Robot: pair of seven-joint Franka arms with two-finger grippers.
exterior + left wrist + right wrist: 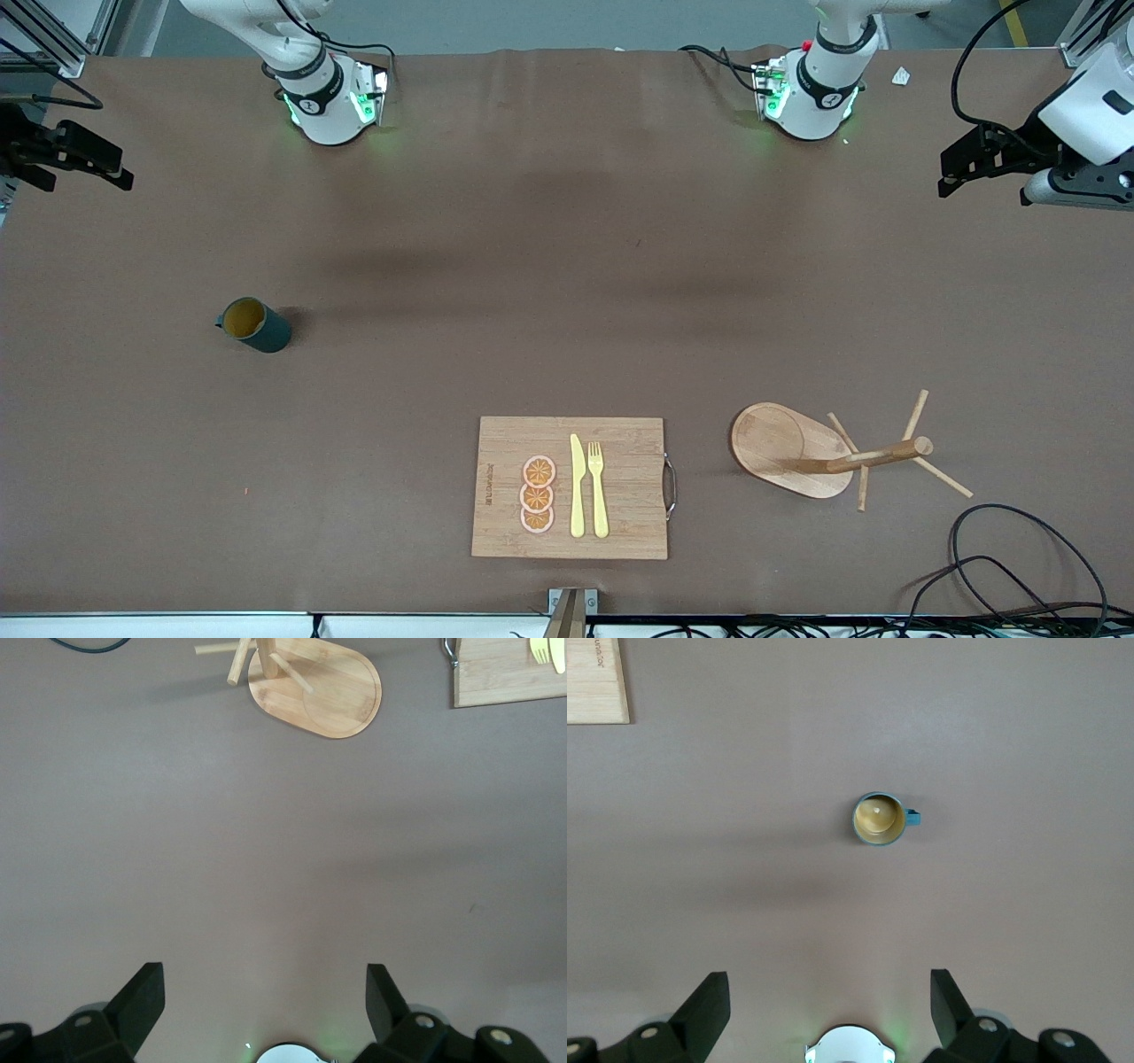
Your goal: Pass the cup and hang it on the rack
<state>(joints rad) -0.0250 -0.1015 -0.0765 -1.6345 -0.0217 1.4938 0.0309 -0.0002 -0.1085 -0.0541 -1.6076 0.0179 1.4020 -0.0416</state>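
We are finding the brown table (567, 266) carrying all items, with both arm bases standing along its edge farthest from the front camera. Both arms are waiting, raised high over the table, each in front of its own base.

The left arm is reaching out in front of its own base, its wrist angled so that the left gripper (961, 164) is pointing straight down, high above the table. In the left wrist view its two dark fingers (142, 997) are standing wide apart with only bare table surface between them; nothing is being held.

The right arm is mirroring this pose: the right gripper (84, 159) is hanging high above the table in front of the right arm's base. Its fingers (709, 997) are likewise spread apart and are gripping nothing.

The cutting board (571, 487) is lying flat near the middle of the table edge nearest the front camera, its metal handle turned toward the left arm's end. On it we are noting a yellow knife (577, 487), a yellow fork (598, 487) and three orange slices (538, 494).

The rack (788, 447) is standing upright beside the board, toward the left arm's end, well apart from both grippers.

The cup (254, 324) is sitting upright on the table toward the right arm's end, roughly midway between the two long edges, opening upward, well apart from the rack.
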